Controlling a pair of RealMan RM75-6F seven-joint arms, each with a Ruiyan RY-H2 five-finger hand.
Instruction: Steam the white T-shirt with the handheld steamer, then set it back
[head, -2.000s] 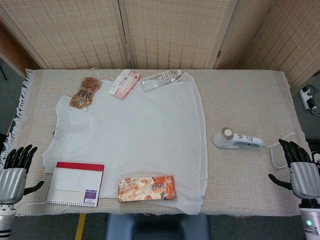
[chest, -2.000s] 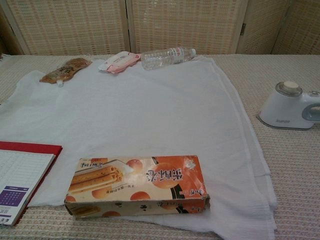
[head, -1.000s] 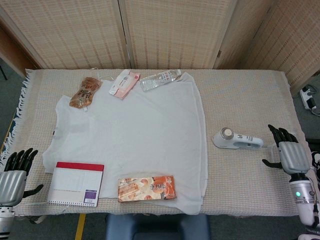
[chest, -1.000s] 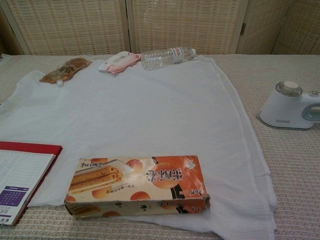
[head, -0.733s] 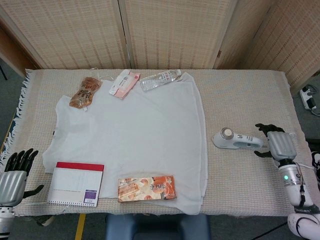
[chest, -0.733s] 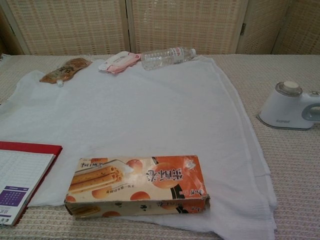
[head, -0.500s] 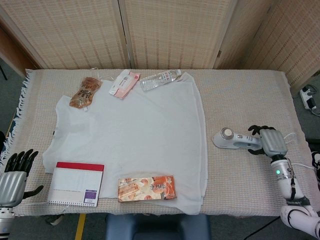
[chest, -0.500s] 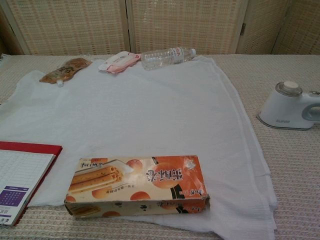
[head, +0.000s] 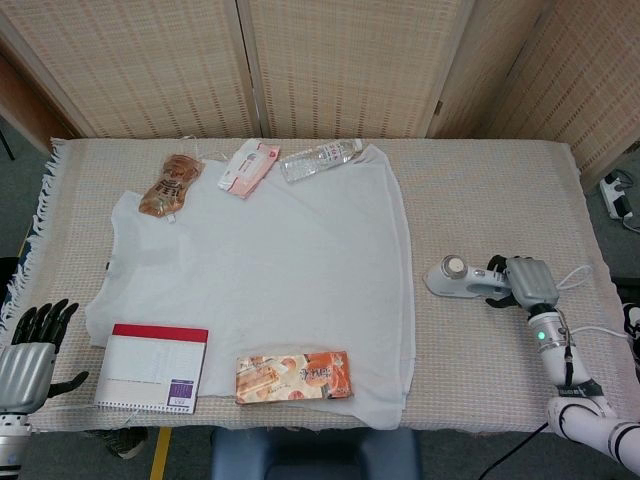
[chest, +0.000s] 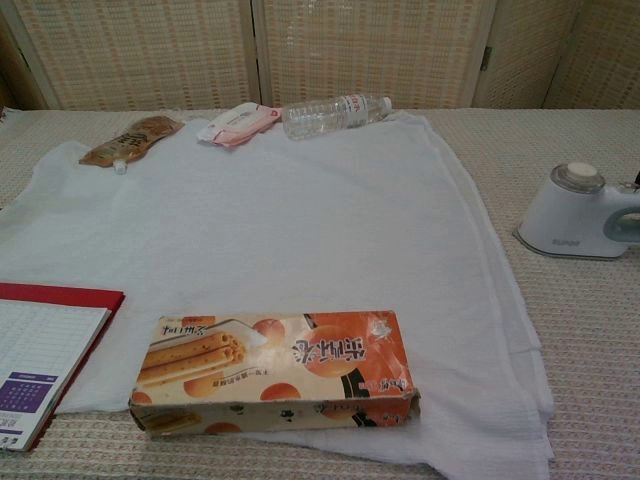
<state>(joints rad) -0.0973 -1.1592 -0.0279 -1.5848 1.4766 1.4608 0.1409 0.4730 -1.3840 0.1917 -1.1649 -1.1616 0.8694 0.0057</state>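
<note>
The white T-shirt (head: 270, 270) is spread flat across the left and middle of the tabletop (head: 480, 190), which is covered by a beige woven cloth; the handheld steamer (head: 460, 278) stands upright on its flat base on that cloth to the right of the shirt, apart from the shirt's edge, with its round cap toward the shirt and its handle toward the right edge. The right hand (head: 522, 282) is laid over the steamer's handle with its dark fingers (head: 497, 266) curled around it; whether the handle is firmly gripped cannot be told, as the steamer rests on the cloth. The left hand (head: 28, 350) is seen at the lower left, off the tabletop's near corner, with fingers spread and nothing held.

On the shirt's near edge a snack box (head: 293, 377) printed in orange is lying flat; a red-topped notebook (head: 152, 367) is placed to its left, overlapping the shirt's lower left corner. Along the far edge three things are ranged: a brown pouch (head: 170, 184) at the left, a pink and white packet (head: 249, 167) beside it, and a clear water bottle (head: 320, 160) on its side, resting against the shirt's upper edge.
</note>
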